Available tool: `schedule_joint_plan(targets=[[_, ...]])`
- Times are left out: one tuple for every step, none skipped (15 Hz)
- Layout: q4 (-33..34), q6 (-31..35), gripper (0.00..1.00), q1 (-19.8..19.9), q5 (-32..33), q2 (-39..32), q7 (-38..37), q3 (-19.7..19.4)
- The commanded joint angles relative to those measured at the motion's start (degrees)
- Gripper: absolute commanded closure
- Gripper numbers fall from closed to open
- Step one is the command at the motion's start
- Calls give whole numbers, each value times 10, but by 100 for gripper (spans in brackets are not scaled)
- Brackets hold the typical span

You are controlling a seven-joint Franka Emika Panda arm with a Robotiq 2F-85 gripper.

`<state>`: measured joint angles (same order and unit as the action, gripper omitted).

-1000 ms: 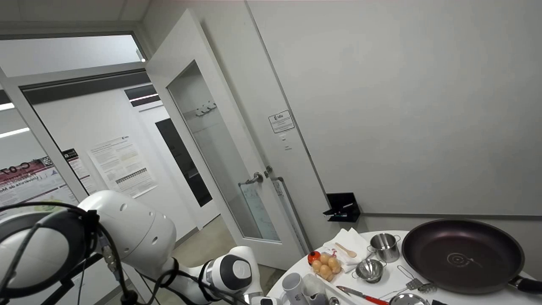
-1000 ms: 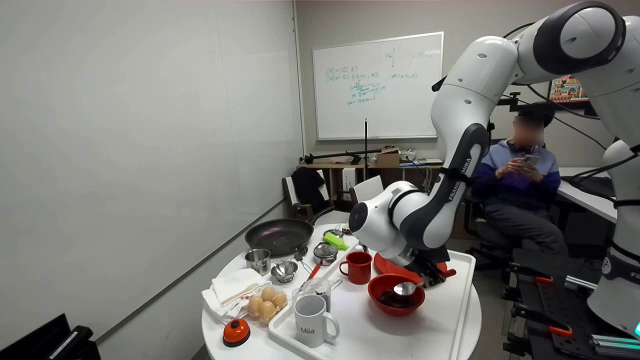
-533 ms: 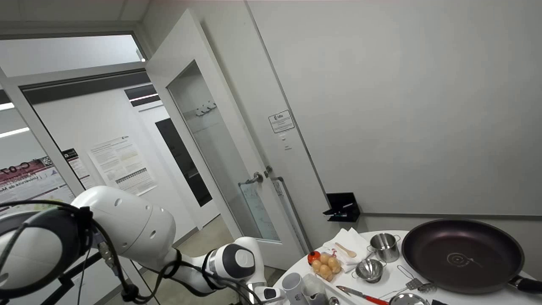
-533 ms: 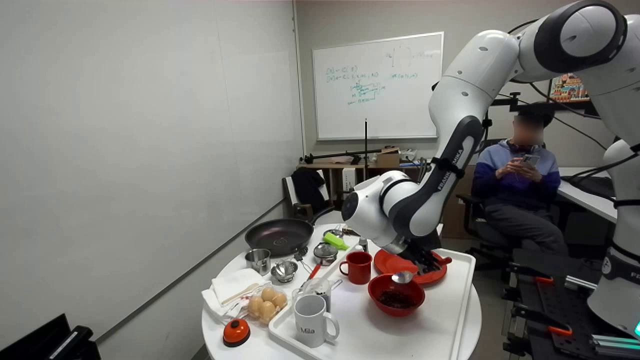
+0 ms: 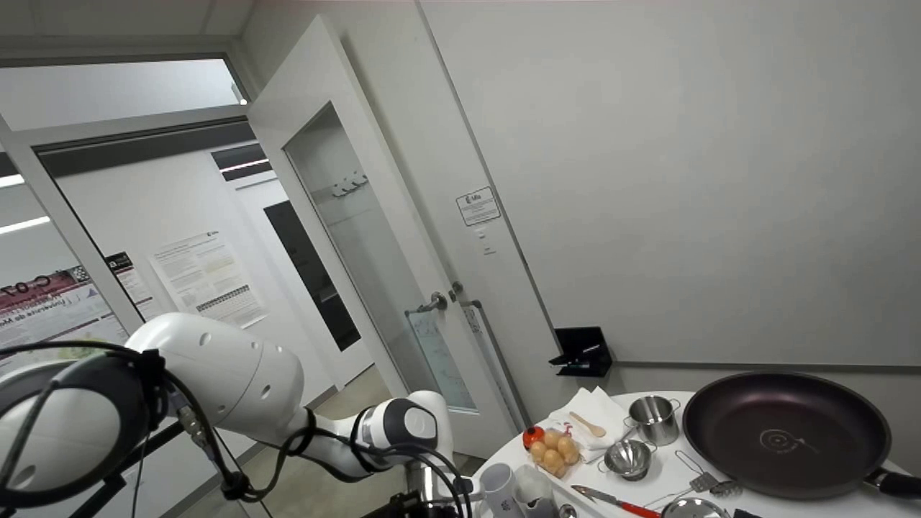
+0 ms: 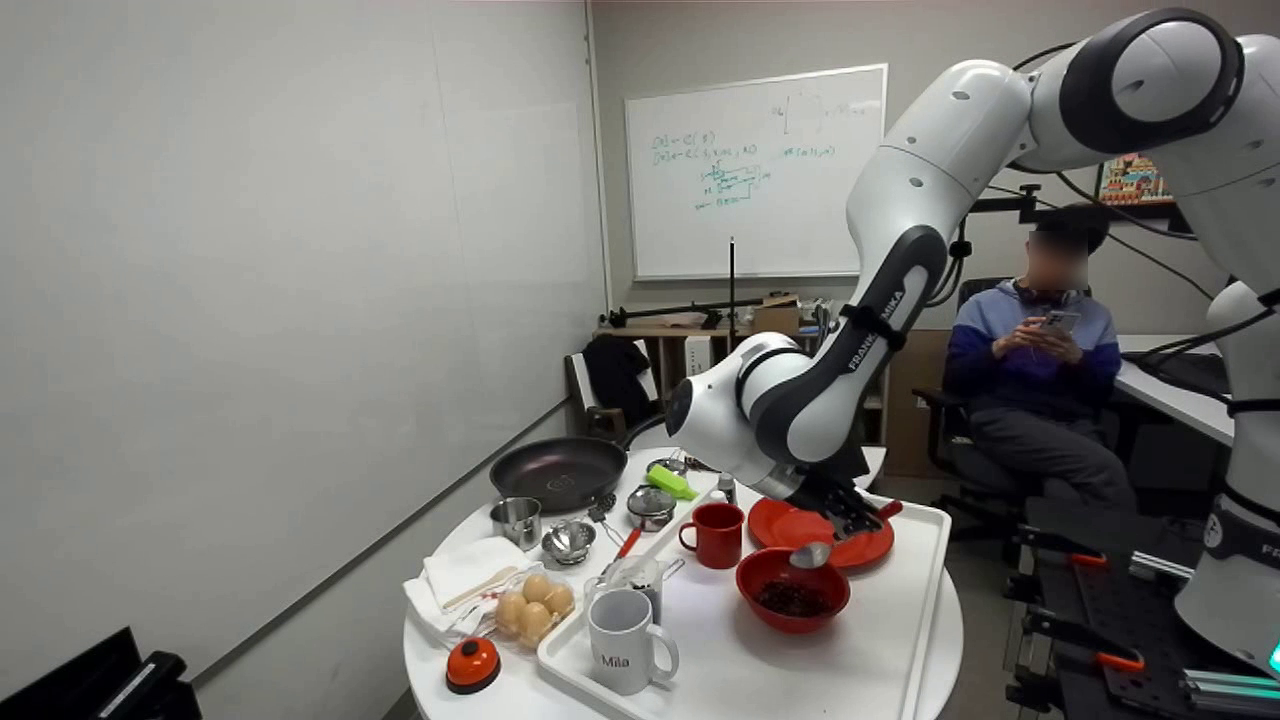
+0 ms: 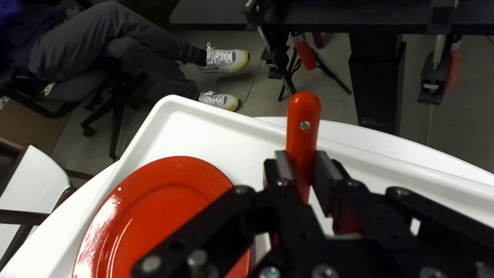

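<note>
Spoon [image 6: 811, 556], its handle [image 7: 303, 135] clamped in the jaws of the gripper [image 7: 305, 173], hung near the red bowl [image 6: 798, 625]; grasping and lifting appeared complete, release outstanding; dark contents [image 6: 792, 600] lay inside the bowl.

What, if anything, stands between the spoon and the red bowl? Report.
Nothing visible. The fingers grip the spoon by its handle; in an exterior view its head shows across the far rim of the red bowl. Whether they touch is unclear.
</note>
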<state>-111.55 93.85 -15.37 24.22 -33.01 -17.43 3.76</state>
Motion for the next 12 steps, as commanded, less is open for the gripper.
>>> schedule_joint_plan(targets=[[50, -39, 95, 13, -28, -31, 36, 2], [54, -36, 95, 16, -32, -33, 43, 3], [25, -15, 81, 7, -13, -17, 21, 0], [31, -15, 81, 10, -17, -21, 26, -1], [34, -15, 81, 11, -18, -24, 29, -1], [36, -15, 95, 12, -19, -25, 30, -1], [38, -17, 95, 14, -24, -31, 34, 0], [43, -22, 95, 15, -26, -37, 34, -1], [51, -29, 95, 15, -28, -48, 36, -2], [55, -31, 95, 15, -29, -55, 35, -2], [61, -35, 95, 13, -28, -65, 36, -3], [64, -39, 95, 13, -29, -72, 38, -3]])
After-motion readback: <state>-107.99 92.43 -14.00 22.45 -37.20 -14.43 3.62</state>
